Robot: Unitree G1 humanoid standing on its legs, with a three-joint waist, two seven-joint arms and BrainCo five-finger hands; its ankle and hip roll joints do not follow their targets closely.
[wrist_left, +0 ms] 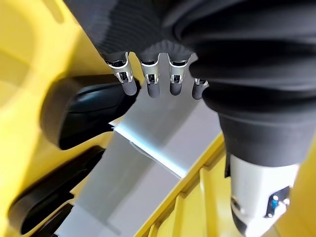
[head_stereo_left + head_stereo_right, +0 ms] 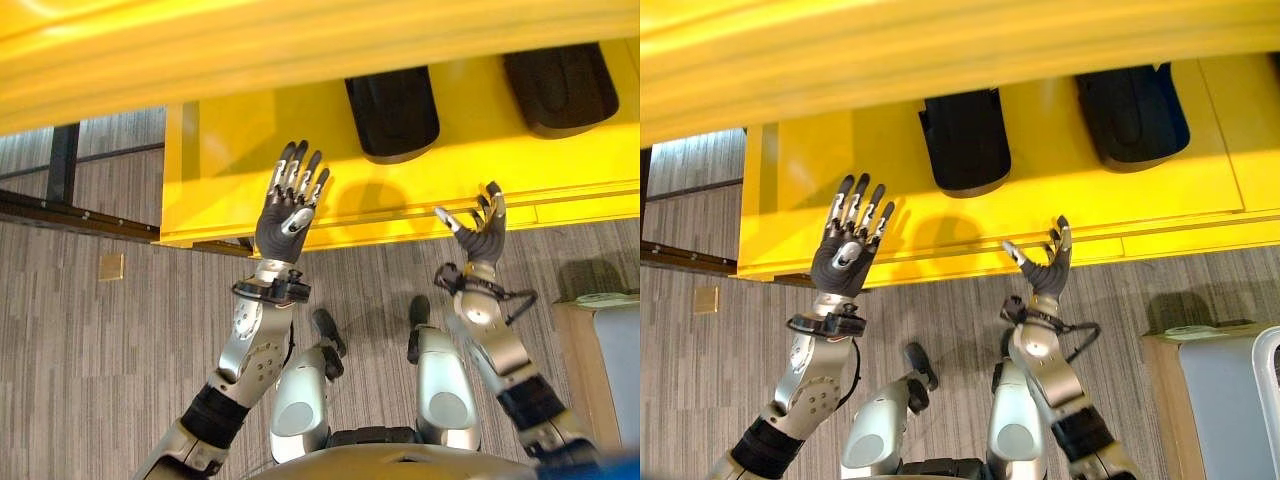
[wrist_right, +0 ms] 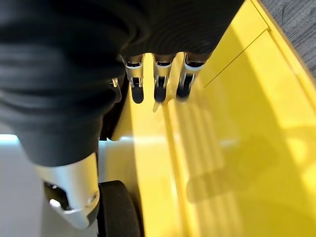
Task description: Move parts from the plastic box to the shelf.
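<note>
No writing that I can read shows on anything before me. The yellow shelf (image 2: 250, 160) is my landmark: its lower board spreads out ahead of me, and an upper yellow board crosses above it. On that lower board lie three black parts, the nearer black part (image 2: 392, 112) toward the middle of the shelf and the two farther black parts (image 2: 560, 88) off toward the shelf's right end, well apart from each other. My left hand (image 2: 290, 205) is raised at the shelf's front edge, left of the nearer black part, with its fingers straight and fanned wide; it holds nothing and I cannot tell whether the fingertips touch the board. In my left wrist view those fingers (image 1: 150, 81) stick out straight, with dark parts lying on the yellow beyond them. My right hand (image 2: 482, 232) is up at the shelf's front lip, between the nearer black part and the two farther ones and nearer to me than all three, its fingers spread loosely and its thumb held apart; it is empty too. In my right wrist view the fingers (image 3: 159, 81) reach out straight over the yellow board. Below the shelf's front edge lies the striped grey floor (image 2: 90, 330), and a pale box (image 2: 615, 360) stands on it, off toward the shelf's right end.
</note>
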